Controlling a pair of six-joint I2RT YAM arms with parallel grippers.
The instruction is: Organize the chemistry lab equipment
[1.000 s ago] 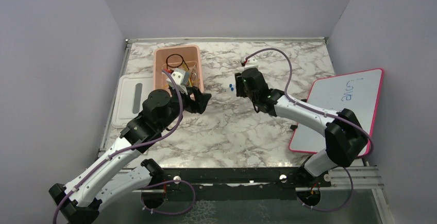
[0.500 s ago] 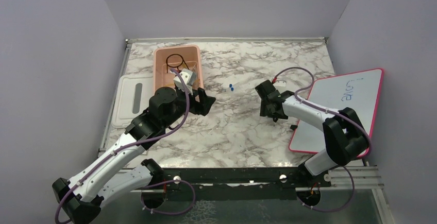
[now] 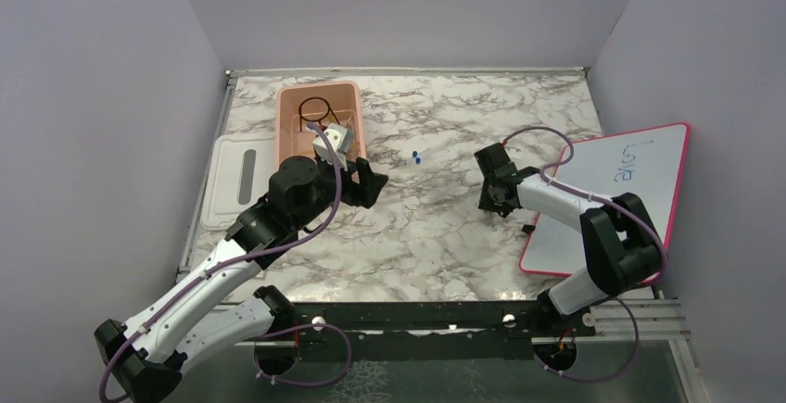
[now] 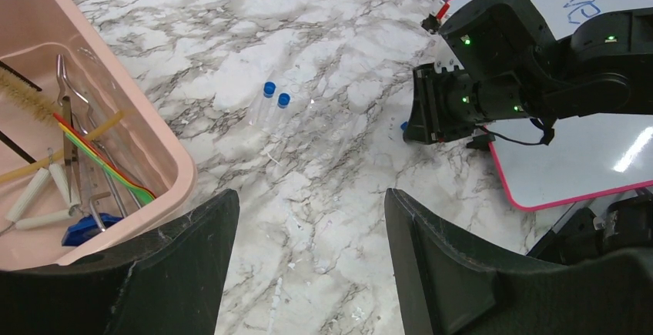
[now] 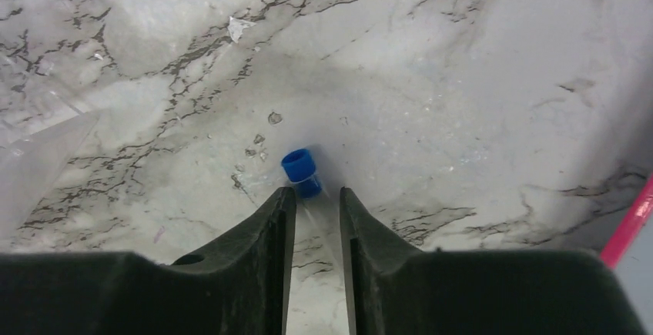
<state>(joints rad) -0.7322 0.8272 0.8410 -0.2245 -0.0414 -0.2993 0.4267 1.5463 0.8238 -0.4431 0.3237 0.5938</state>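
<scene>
Although the marble table (image 3: 445,236) offered open room through the middle of the overhead view, its margins were crowded. The pink-framed whiteboard (image 3: 640,171) lay along the right side. The pink tub (image 3: 320,84) sat at upper left with its white lid (image 3: 227,190) just beside it. Most of the equipment lay inside that tub: the black wire ring (image 3: 315,107) at the far end, the thin metal tongs (image 4: 68,131) and small brush (image 4: 27,98) at the near end.

The left gripper (image 4: 308,204) hovered just right of the tub, fingers spread wide and holding nothing. The right gripper (image 5: 314,192), low over the marble near the whiteboard's left edge, was closing around a clear blue-capped tube (image 5: 299,167), with the cap poking past the tips. Two loose capped tubes (image 4: 283,100) lay together on the marble between the grippers.

The tube between the right fingers looked slick and was not yet gripped, so it could swivel or slip out on the way to the tub, then roll. The left arm stood across that route, and a straight carry risked a knock. The whiteboard frame crowded the right wrist from behind, and the free room lay toward the upper middle.
</scene>
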